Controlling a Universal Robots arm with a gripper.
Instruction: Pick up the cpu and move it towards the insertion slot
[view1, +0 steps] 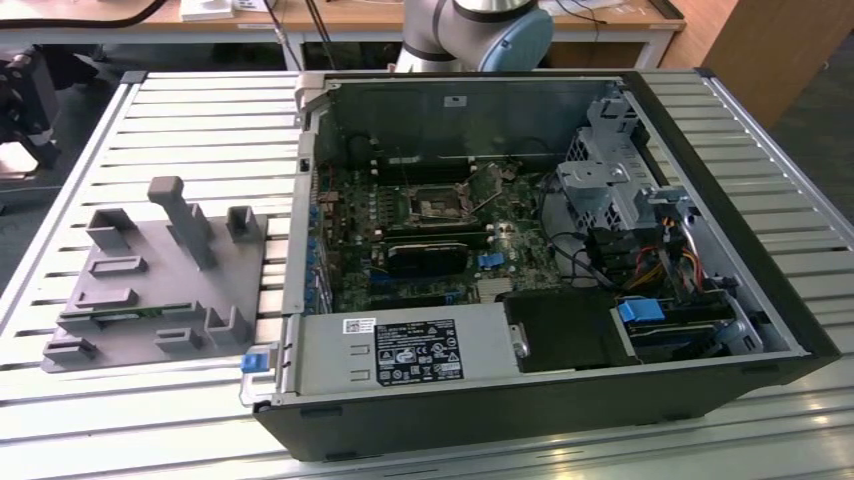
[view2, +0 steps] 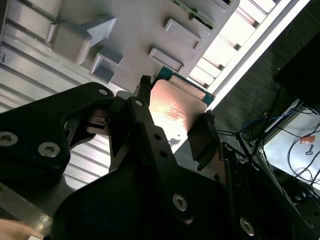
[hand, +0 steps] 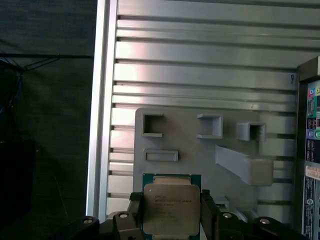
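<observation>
Your claw (hand: 171, 214) is clamped on the cpu (hand: 171, 205) by two opposite edges, likely to keep it flat, over the tray (hand: 200, 160); the slot (view1: 437, 207) sits well apart.

Hidden behind the gripper (view2: 176, 100) in the second wrist view: near half of the cpu (view2: 174, 109). Cropped at the first wrist view's edge: gripper body.

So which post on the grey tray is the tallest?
The narrow post capped by a block; it rises well above the squat blocks around it on the tray.
</observation>
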